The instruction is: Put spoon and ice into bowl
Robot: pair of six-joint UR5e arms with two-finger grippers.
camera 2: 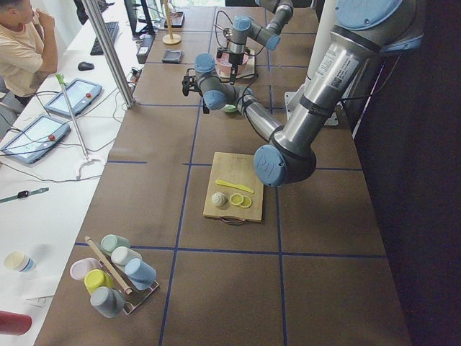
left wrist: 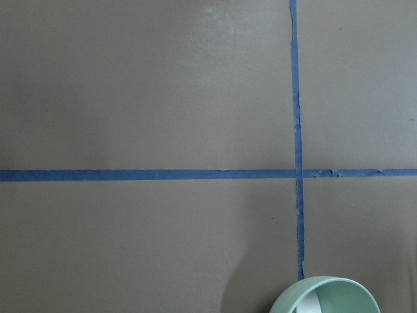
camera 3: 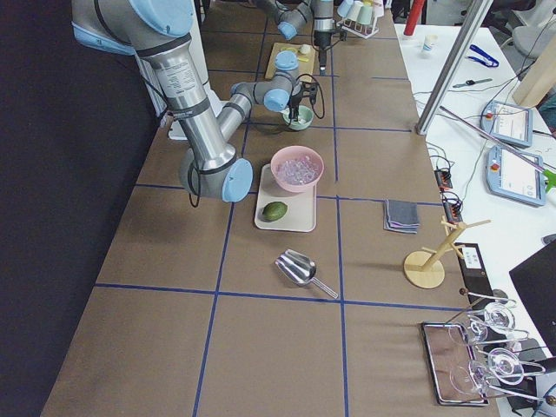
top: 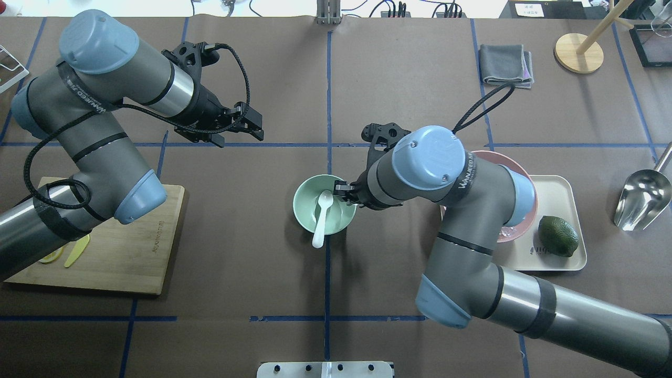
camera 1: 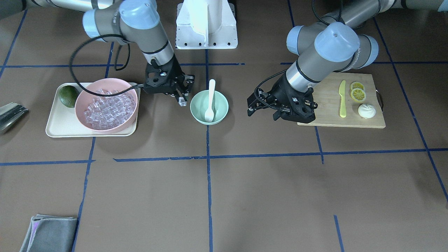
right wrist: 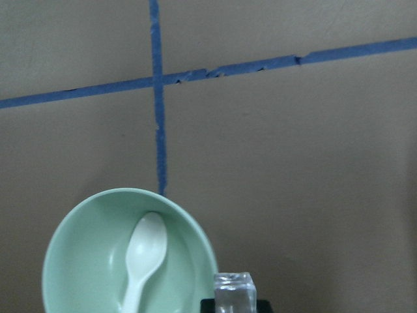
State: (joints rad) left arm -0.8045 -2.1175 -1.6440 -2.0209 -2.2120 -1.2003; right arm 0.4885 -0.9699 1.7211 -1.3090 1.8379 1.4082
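The mint-green bowl [camera 1: 221, 112] stands at the table's middle, and also shows in the overhead view [top: 304, 202]. The white spoon [camera 1: 211, 99] lies in it, scoop down and handle resting over the rim; the right wrist view [right wrist: 144, 251] shows it too. My right gripper [camera 1: 182, 99] is shut on one clear ice cube [camera 1: 182, 102] and holds it just beside the bowl's rim, on the pink bowl's side. The right wrist view shows the cube [right wrist: 234, 291] just outside the rim [right wrist: 78, 261]. My left gripper [camera 1: 250, 105] is open and empty, to the bowl's other side.
A pink bowl [camera 1: 81, 105] full of ice cubes [camera 1: 108, 108] sits on a cream tray [camera 1: 56, 129] with an avocado [camera 1: 68, 96]. A cutting board [camera 1: 329, 112] holds a yellow-green knife [camera 1: 342, 98], lemon slices [camera 1: 357, 91] and a garlic bulb. A metal scoop [top: 643, 197] and grey cloth [camera 1: 49, 232] lie apart.
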